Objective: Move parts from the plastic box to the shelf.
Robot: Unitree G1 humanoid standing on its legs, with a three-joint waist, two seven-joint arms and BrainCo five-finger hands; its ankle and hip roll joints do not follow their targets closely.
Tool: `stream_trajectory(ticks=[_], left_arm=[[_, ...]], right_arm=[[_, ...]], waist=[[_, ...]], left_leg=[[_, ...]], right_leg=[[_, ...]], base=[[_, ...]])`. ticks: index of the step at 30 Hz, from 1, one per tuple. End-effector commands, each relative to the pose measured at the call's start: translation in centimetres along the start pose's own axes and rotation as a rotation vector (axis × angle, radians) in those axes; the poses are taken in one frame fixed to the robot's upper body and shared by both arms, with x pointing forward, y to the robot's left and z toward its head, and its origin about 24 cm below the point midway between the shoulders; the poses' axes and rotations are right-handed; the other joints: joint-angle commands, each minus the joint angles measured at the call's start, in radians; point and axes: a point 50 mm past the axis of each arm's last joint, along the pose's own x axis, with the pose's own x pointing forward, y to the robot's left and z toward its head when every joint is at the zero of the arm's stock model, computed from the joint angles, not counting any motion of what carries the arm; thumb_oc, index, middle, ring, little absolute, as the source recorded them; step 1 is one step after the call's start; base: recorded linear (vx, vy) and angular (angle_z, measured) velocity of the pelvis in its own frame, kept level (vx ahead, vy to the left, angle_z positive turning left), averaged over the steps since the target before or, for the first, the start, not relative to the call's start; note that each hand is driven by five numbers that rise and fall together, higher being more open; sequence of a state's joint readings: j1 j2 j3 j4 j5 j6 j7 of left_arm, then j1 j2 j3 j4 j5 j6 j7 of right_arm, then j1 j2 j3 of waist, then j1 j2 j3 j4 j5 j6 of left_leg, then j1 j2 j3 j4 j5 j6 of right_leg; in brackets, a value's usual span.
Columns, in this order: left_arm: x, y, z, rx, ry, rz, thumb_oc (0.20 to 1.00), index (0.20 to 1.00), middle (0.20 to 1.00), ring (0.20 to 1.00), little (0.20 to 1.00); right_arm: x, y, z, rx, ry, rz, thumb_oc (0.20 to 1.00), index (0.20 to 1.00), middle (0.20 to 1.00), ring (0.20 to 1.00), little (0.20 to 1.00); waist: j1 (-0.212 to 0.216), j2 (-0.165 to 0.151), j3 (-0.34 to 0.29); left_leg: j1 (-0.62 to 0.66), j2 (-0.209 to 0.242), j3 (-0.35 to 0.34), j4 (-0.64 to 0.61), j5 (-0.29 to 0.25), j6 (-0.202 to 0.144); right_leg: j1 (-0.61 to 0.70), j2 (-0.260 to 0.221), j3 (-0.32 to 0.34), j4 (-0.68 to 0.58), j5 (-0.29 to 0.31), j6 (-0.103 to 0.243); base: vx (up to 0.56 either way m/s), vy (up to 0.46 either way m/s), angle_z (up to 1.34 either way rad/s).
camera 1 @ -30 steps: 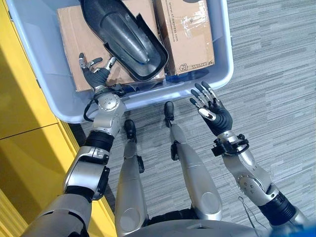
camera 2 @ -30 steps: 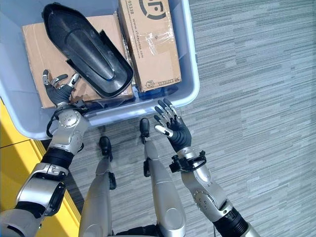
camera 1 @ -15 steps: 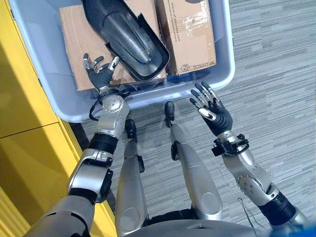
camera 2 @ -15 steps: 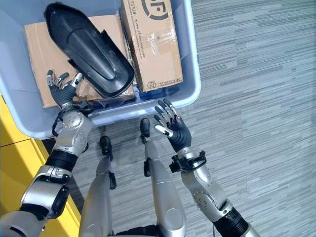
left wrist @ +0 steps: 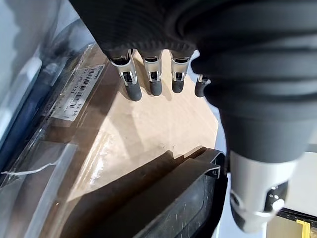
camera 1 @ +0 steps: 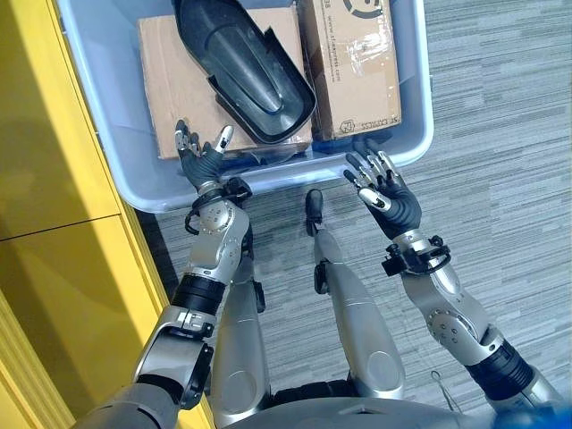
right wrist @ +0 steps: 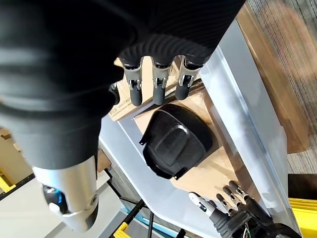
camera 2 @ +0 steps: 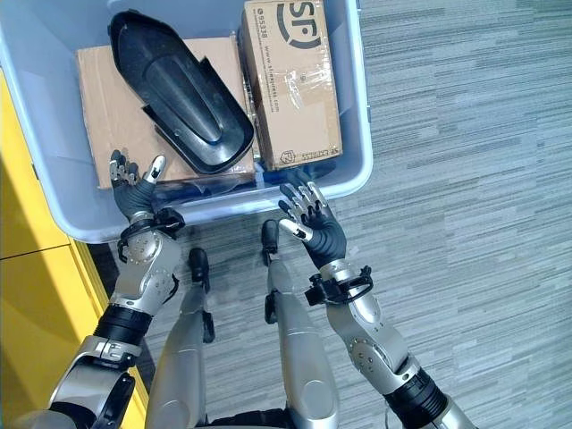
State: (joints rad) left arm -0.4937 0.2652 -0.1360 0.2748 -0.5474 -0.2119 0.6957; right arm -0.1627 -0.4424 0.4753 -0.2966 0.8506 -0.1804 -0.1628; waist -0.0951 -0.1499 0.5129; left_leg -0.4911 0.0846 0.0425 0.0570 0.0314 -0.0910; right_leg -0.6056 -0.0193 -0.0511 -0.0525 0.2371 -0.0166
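Left hand (camera 1: 202, 159) at about 9 o'clock of the scene's centre, reaching over the near rim of the plastic box (camera 1: 98, 134); fingers straight and spread, thumb out to the side, nothing held. In the left wrist view its fingertips (left wrist: 132, 92) hover above the flat cardboard box (left wrist: 148, 124) and appear just clear of it, though contact cannot be ruled out from this angle. Right hand (camera 1: 386, 193) at about 3 o'clock, palm inward and down, fingers loosely fanned and relaxed, empty, sitting just outside the box's near rim at its corner, fingertips close to the wall. The parts sit inside the plastic box: a black moulded part (camera 1: 246, 67), long and scooped with a raised rim, lies tilted across the flat cardboard box at 12 o'clock, its lower end nearest the left hand's thumb. Beside it, toward 1 o'clock, a second taped cardboard box (camera 1: 350, 63) lies lengthwise, touching or nearly touching the black part's edge. Large dark printed lettering and a line of smaller print run along the taped box, plus a small square symbol near its lower corner. A white barcode label (left wrist: 81, 92) is stuck on the flat box's edge, its text too small to make out. Yellow cabinet (camera 1: 54, 223) along 9 o'clock; grey striped carpet (camera 1: 500, 179) underneath.
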Motion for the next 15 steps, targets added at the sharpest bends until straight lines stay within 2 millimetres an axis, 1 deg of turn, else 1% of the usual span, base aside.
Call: stream_trajectory(ticks=[1, 3, 8, 15], left_arm=[[0.0, 0.4, -0.5, 0.021, 0.008, -0.006, 1.000, 1.000, 1.000, 1.000, 1.000], [0.5, -0.4, -0.2, 0.031, 0.000, -0.017, 1.000, 1.000, 1.000, 1.000, 1.000], [1.3, -1.1, -0.2, 0.029, 0.017, -0.001, 1.000, 1.000, 1.000, 1.000, 1.000], [2.1, -1.2, -0.3, 0.007, 0.047, 0.034, 1.000, 1.000, 1.000, 1.000, 1.000]], right_arm=[[-0.3, 0.8, 1.4, 0.003, -0.074, 0.034, 1.000, 1.000, 1.000, 1.000, 1.000], [-0.3, 0.7, 1.4, 0.003, -0.068, 0.036, 1.000, 1.000, 1.000, 1.000, 1.000], [-0.3, 0.5, 1.6, 0.002, -0.065, 0.030, 1.000, 1.000, 1.000, 1.000, 1.000], [-0.4, 0.5, 1.4, 0.010, -0.053, 0.021, 1.000, 1.000, 1.000, 1.000, 1.000]], waist=[[-0.024, 0.035, -0.051], [-0.029, 0.034, -0.050], [-0.042, 0.031, -0.045], [-0.054, 0.025, -0.038]], left_leg=[[0.047, 0.057, -0.027, 0.019, -0.064, 0.017], [0.048, 0.060, -0.025, 0.020, -0.063, 0.016], [0.049, 0.063, -0.022, 0.019, -0.062, 0.014], [0.041, 0.071, -0.016, 0.023, -0.060, 0.013]], right_leg=[[0.040, -0.087, -0.015, 0.192, -0.252, 0.129], [0.036, -0.086, -0.012, 0.194, -0.252, 0.129], [0.028, -0.080, -0.007, 0.200, -0.254, 0.130], [0.005, -0.070, 0.001, 0.211, -0.258, 0.130]], base=[[0.00, 0.000, 0.00], [0.00, 0.000, 0.00], [0.00, 0.000, -0.01], [0.00, -0.003, -0.02]])
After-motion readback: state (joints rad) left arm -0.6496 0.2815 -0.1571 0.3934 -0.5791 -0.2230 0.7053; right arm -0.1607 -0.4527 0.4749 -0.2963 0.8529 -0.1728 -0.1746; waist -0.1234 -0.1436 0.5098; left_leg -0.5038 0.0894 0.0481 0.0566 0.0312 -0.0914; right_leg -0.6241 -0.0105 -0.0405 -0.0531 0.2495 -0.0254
